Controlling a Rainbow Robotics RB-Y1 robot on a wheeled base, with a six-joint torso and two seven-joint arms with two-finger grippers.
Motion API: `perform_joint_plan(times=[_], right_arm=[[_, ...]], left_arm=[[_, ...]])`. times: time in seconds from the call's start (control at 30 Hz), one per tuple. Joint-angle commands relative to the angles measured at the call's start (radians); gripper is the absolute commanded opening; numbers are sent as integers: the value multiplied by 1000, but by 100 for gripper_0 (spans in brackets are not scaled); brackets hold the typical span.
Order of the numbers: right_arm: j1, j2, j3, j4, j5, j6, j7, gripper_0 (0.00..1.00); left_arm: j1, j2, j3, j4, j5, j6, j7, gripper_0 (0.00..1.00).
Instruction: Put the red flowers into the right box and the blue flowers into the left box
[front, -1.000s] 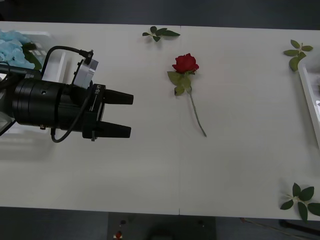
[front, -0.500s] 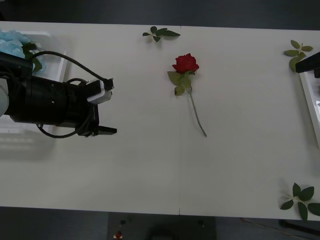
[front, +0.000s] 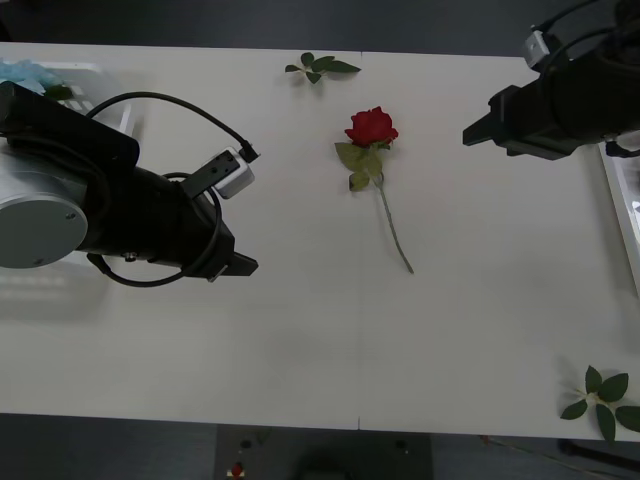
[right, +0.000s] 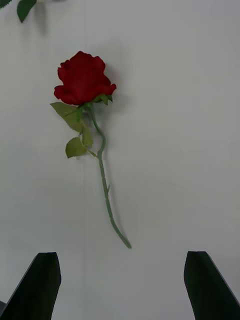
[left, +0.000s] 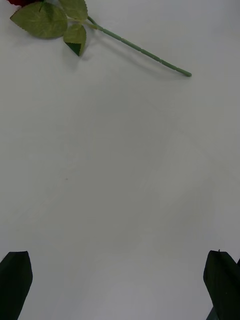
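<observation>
The white table (front: 300, 340) is spanning the whole front view, its surface lying bare around one red rose (front: 371, 127) near the middle, head toward the far edge and stem (front: 394, 228) trailing toward the robot. The left arm is lying across the table's left side, its bulk hiding most of the left box (front: 100, 75), a slotted white basket at the far-left corner with pale-blue flowers (front: 22, 72) showing at its far end. The left gripper (left: 120, 280) is pointing at the rose's stem end from well apart, its black fingers (left: 16, 282) spread wide in the left wrist view over bare table. The right arm is reaching in from the far right, and the right gripper (right: 120, 282) is hanging beside the rose, clear of it, black fingers (right: 40, 285) parted wide; in the right wrist view the stem tip is sitting between the two fingers' line but short of them, nothing touching. The right box (front: 618, 205) is showing as a smooth white rim at the right edge. Loose leaf sprigs are lying at the far edge (front: 320, 67) and the near-right corner (front: 602, 396), none blocking the rose. No legible writing or labels.
</observation>
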Motion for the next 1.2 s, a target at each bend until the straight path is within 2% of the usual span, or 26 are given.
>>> perform_joint_plan(times=[0.03, 0.23, 0.5, 0.67, 0.87, 1.2], right_arm=[[-64, 73, 57, 29, 96, -3, -96, 73], [-108, 201, 148, 94, 295, -3, -112, 73], [-168, 375, 270, 267, 504, -52, -139, 72], [-176, 498, 283, 405, 613, -98, -158, 73], [-176, 576, 292, 505, 705, -109, -167, 72], [-174, 625, 379, 603, 763, -113, -193, 72]], left_arm=[[-52, -21, 1, -66, -84, 91, 51, 100], [-97, -24, -80, -97, -204, 122, 56, 100], [-171, -75, -140, -97, -181, 163, 61, 100], [-191, -115, -142, -97, -181, 214, 59, 100], [-191, -129, -140, -100, -172, 260, 39, 100], [-189, -199, -113, -112, -195, 401, 16, 100]])
